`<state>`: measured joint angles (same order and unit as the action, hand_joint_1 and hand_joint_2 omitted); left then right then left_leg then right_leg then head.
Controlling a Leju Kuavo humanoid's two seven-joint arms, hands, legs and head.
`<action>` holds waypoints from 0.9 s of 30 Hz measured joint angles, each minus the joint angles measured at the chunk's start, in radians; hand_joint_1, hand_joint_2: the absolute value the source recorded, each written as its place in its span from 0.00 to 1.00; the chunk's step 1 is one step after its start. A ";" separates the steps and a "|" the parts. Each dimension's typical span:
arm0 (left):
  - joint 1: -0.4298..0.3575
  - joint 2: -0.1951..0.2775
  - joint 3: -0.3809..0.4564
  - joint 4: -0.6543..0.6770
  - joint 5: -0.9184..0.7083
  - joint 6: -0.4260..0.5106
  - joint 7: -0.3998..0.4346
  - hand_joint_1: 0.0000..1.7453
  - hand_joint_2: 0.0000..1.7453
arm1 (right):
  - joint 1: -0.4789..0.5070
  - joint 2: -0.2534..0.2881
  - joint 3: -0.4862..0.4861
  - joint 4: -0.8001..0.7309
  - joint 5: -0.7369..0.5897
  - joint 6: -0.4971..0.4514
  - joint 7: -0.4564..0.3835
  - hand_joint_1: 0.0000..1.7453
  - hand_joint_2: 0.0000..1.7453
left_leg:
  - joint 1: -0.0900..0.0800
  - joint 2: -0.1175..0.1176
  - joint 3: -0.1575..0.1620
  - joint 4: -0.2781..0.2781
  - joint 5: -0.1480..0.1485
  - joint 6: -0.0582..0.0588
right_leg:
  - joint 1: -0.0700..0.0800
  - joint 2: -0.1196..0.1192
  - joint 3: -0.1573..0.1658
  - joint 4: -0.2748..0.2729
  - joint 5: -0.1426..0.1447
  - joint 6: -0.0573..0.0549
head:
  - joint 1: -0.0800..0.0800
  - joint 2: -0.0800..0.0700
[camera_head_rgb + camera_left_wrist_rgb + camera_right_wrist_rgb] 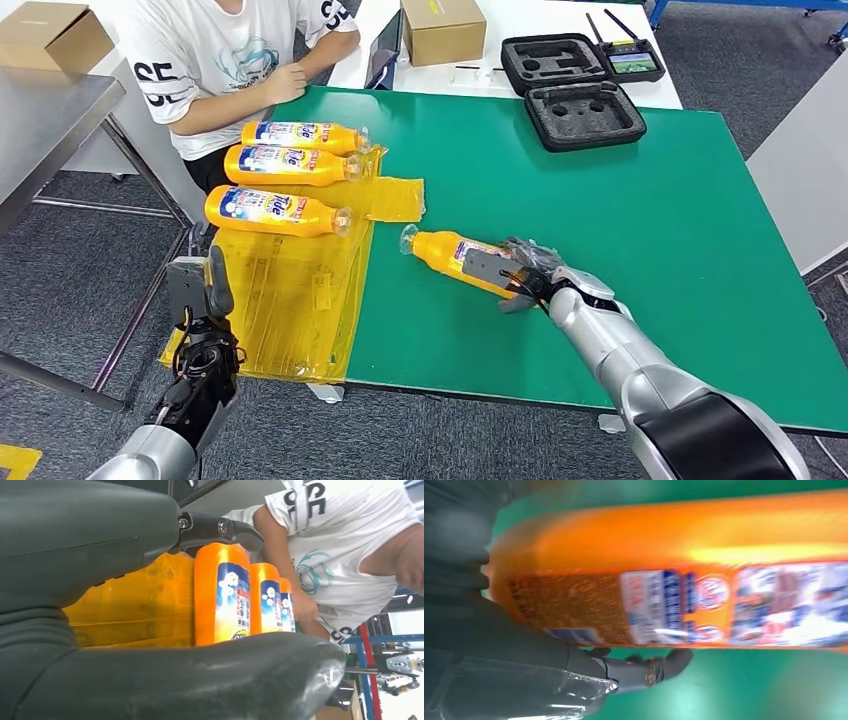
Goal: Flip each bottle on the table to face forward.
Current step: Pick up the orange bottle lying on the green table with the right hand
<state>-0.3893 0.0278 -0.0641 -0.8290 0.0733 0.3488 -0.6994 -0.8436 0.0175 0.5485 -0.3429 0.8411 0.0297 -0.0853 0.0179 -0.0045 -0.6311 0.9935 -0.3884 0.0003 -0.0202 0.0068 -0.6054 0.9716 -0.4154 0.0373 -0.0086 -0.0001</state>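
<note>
Progress looks decent: three bottles (pixel 278 211) lie label-up on the yellow sheet (pixel 290 300). Right robot hand (pixel 520 275) is wrapped around the fourth bottle (pixel 450 250) on the green worktop (pixel 640 220); left robot hand (pixel 205 345) hangs loose, holding nothing.

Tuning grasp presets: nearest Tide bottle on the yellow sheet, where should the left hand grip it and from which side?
Probably mid-body, on the label of the nearest bottle, coming from above. It lies flat on the yellow sheet, cap toward table centre; the straight barrel beats the tapered neck. The left hand sits just below it.
</note>
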 joint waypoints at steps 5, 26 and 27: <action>0.000 0.000 0.000 0.003 0.012 -0.002 0.003 0.00 0.00 | 0.001 -0.005 -0.007 0.006 -0.001 0.002 0.001 1.00 1.00 | 0.000 0.001 0.001 0.000 0.000 0.000 | 0.000 0.001 0.000 0.000 0.000 0.000 | 0.000 0.000; 0.001 -0.003 0.000 0.001 0.037 -0.047 0.009 0.00 0.00 | 0.047 0.016 -0.065 -0.005 -0.129 -0.066 -0.279 1.00 1.00 | 0.000 0.001 0.001 0.000 0.000 0.000 | 0.000 0.001 0.000 0.000 0.000 0.000 | 0.000 0.000; 0.003 -0.003 0.000 -0.001 0.049 -0.065 0.014 0.00 0.25 | 0.060 0.022 -0.078 -0.020 -0.171 -0.072 -0.353 1.00 1.00 | 0.000 0.001 0.001 0.000 0.000 0.000 | 0.001 0.001 0.000 0.000 0.000 0.000 | 0.000 0.000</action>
<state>-0.3860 0.0247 -0.0645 -0.8305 0.1222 0.2840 -0.6856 -0.7838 0.0392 0.4705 -0.3626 0.6703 -0.0425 -0.4388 0.0182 -0.0037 -0.6306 0.9935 -0.3884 0.0003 -0.0197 0.0073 -0.6051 0.9719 -0.4153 0.0373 -0.0087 0.0000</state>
